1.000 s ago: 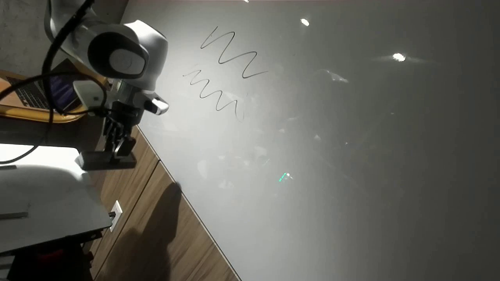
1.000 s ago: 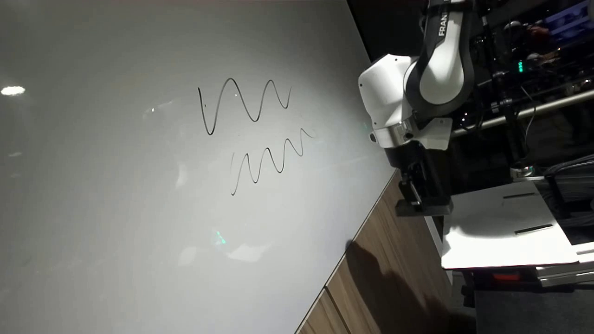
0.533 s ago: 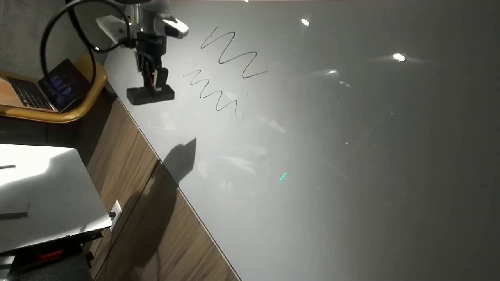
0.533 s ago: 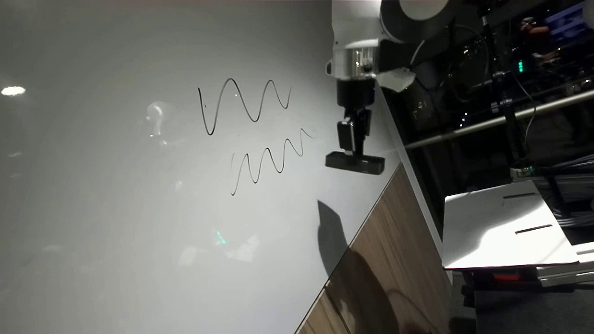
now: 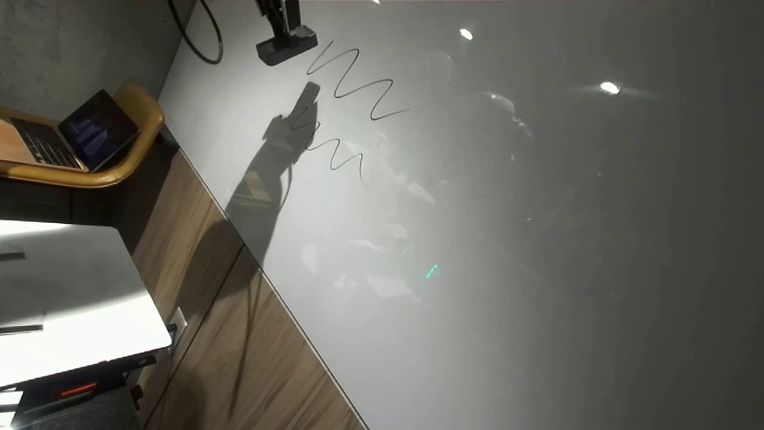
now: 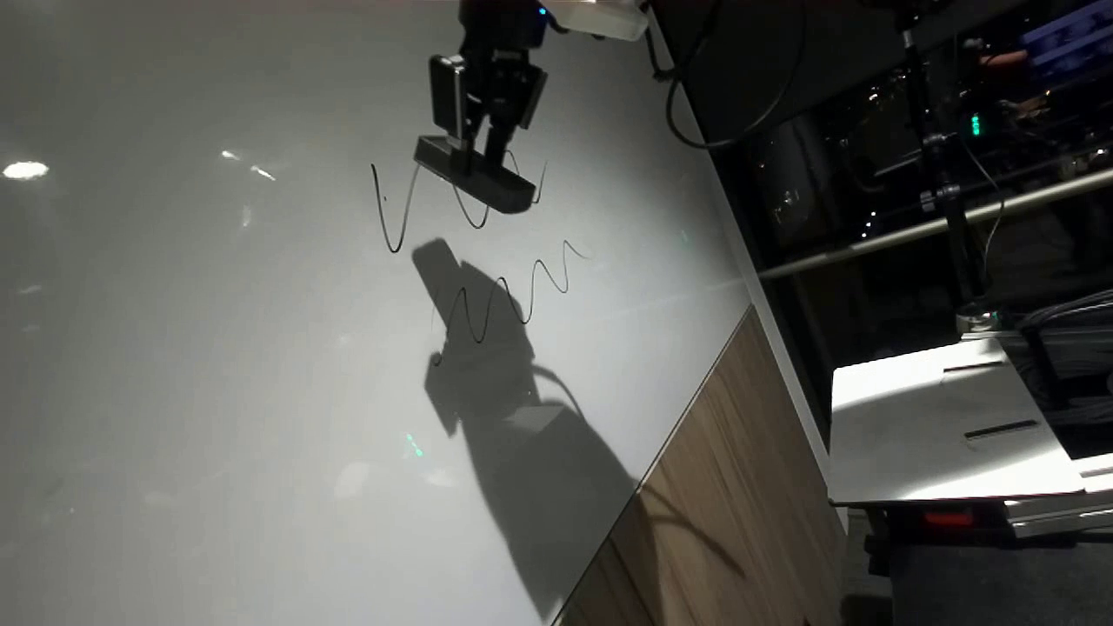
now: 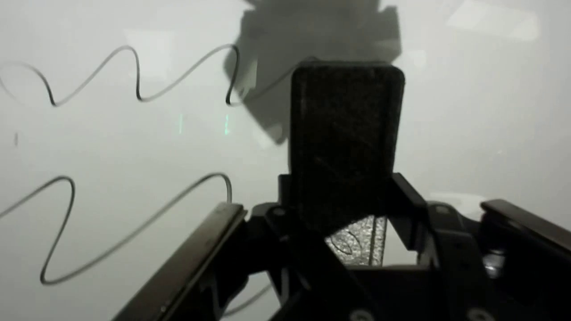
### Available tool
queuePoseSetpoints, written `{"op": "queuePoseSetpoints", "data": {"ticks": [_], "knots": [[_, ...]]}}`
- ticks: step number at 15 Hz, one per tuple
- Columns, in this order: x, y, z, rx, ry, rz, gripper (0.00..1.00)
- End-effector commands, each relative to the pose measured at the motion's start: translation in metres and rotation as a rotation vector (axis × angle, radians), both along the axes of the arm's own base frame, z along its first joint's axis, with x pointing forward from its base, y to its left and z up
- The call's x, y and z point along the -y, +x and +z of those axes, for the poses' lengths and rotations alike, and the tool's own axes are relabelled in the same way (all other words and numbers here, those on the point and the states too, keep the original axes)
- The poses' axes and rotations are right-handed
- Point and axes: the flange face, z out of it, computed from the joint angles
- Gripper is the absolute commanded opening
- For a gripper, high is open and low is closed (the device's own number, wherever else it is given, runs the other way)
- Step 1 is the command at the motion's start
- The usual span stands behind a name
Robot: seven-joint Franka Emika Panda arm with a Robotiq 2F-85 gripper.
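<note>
scribbled white surface (image 5: 537, 269); gripper (image 7: 344, 194) clasps apparent eraser (image 7: 345, 129)

Chunky black rectangular block with rounded corners (image 7: 345, 129) is pinched mid-length by the black gripper (image 7: 343, 191). It's seen kinda slanted in both exterior views, off the glossy white surface (image 5: 567, 286).

No wording, brand or number legible in any view. Wavy lines (image 7: 138, 91) on pale glossy surface (image 5: 567, 251): not readable as letters. In an exterior view, laptop screen (image 5: 98, 130) and keyboard (image 5: 45, 143) too small to read; green glowing marks (image 6: 975, 124) likewise too blurred.
</note>
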Motion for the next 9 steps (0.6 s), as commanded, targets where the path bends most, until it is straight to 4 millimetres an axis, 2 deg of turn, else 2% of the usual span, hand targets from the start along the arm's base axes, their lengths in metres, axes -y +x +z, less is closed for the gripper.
{"op": "queuePoseSetpoints", "data": {"ticks": [1, 4, 9], "knots": [[-0.026, 0.03, 0.03, 0.13, -0.026, -0.045, 0.28], [-0.054, 0.036, 0.029, 0.243, -0.093, -0.075, 0.28], [-0.101, 0.033, -0.005, 0.306, -0.141, -0.086, 0.28]]}}
